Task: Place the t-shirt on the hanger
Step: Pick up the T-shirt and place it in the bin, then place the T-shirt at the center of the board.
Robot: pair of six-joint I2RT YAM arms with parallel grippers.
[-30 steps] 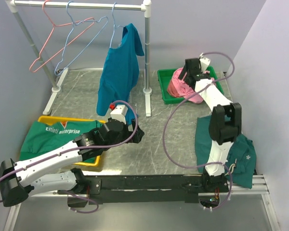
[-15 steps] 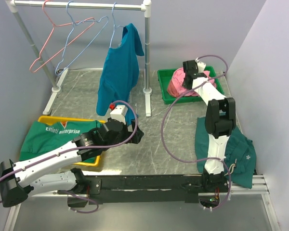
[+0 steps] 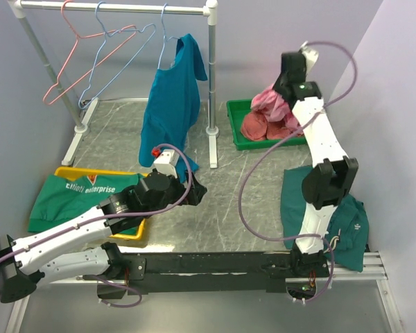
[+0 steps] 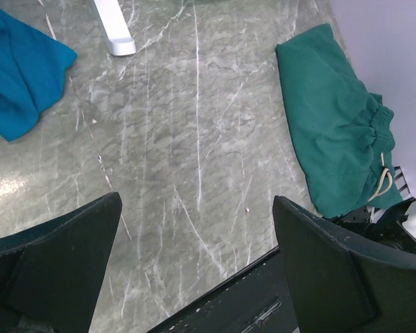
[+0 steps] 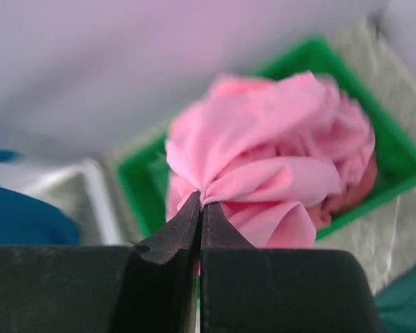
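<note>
My right gripper (image 3: 284,90) is shut on a pinched fold of the bright pink t-shirt (image 3: 270,103), holding it bunched above the green bin (image 3: 236,125). In the right wrist view the closed fingertips (image 5: 201,202) bite the t-shirt (image 5: 263,159), which hangs in a crumpled ball over the bin (image 5: 142,184). The light-blue wire hanger (image 3: 121,55) hangs empty on the rack's top bar at the back left. My left gripper (image 3: 194,189) hovers wide open and empty over bare table (image 4: 197,208).
A dusty-rose garment (image 3: 258,128) lies in the green bin. A teal shirt (image 3: 172,104) and a salmon hanger (image 3: 73,52) hang on the rack, whose post (image 3: 211,90) stands beside the bin. A yellow tray (image 3: 135,234) under a green garment (image 3: 69,198) sits left; dark green clothing (image 3: 350,222) right.
My right gripper closed on the pink t-shirt down in the bin, then rose and pulled it up out of the pile. The left arm shifted slightly.
</note>
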